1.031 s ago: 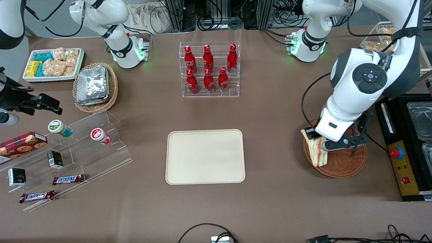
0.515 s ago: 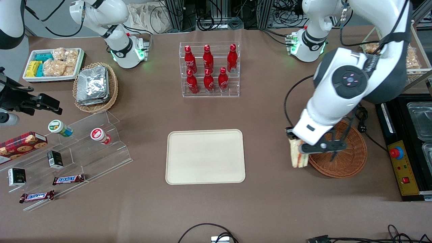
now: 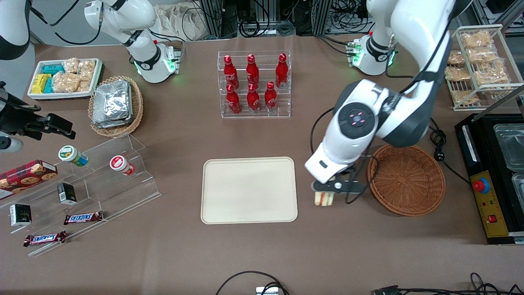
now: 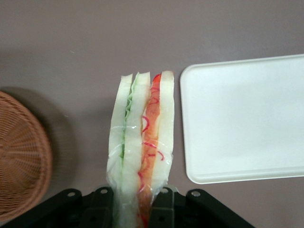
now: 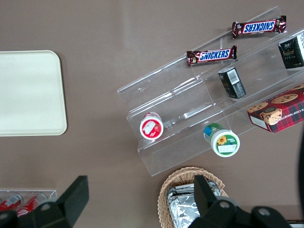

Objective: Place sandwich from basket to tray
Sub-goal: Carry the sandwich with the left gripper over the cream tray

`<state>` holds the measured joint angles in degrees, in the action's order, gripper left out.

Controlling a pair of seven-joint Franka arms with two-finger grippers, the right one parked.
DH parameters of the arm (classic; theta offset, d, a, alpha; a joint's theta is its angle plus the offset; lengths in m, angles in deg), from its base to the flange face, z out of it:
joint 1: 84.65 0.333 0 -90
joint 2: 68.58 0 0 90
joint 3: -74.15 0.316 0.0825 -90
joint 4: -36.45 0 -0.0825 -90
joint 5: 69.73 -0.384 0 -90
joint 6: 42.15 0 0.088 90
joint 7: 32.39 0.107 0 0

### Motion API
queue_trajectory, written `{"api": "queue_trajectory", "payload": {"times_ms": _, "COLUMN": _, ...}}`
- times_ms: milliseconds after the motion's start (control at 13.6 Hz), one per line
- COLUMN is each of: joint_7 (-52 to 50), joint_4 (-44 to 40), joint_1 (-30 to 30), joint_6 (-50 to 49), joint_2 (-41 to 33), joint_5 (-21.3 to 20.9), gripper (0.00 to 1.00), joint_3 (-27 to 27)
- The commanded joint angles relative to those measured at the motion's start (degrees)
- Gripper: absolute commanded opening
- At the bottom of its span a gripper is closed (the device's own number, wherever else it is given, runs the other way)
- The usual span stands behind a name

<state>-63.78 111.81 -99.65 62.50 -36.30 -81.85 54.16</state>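
I see my end effector (image 3: 325, 192) clamped on the sandwich (image 4: 140, 147), held above bare table (image 3: 327, 246) in the gap between the tray (image 3: 249, 190) and the basket (image 3: 406, 179). The sandwich sits just beside the tray's rim edge, clear of the basket.

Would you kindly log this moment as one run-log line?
phase: carry | gripper: shut on sandwich, above table between basket and tray | basket: no sandwich | tray: bare
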Motion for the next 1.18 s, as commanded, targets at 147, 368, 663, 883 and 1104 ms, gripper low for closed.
{"api": "queue_trajectory", "payload": {"times_ms": 147, "joint_7": -6.7, "joint_4": -7.1, "joint_1": -6.2, "joint_6": 4.2, "joint_2": 9.9, "joint_5": -3.9, "gripper": 0.09, "joint_3": 0.5}}
{"api": "queue_trajectory", "payload": {"times_ms": 368, "joint_7": -9.5, "joint_4": -7.1, "joint_1": -8.6, "joint_6": 7.8, "joint_2": 13.2, "joint_5": -6.6, "gripper": 0.09, "joint_3": 0.5}}
{"api": "queue_trajectory", "payload": {"times_ms": 663, "joint_7": -12.3, "joint_4": -7.1, "joint_1": -10.0, "joint_6": 11.3, "joint_2": 16.6, "joint_5": -8.7, "gripper": 0.12, "joint_3": 0.5}}
{"api": "queue_trajectory", "payload": {"times_ms": 883, "joint_7": -12.7, "joint_4": -7.1, "joint_1": -11.1, "joint_6": 13.1, "joint_2": 19.0, "joint_5": -8.7, "gripper": 0.12, "joint_3": 0.6}}
{"api": "queue_trajectory", "payload": {"times_ms": 1104, "joint_7": -13.3, "joint_4": -7.1, "joint_1": -12.1, "joint_6": 14.0, "joint_2": 20.5, "joint_5": -9.6, "gripper": 0.15, "joint_3": 0.6}}
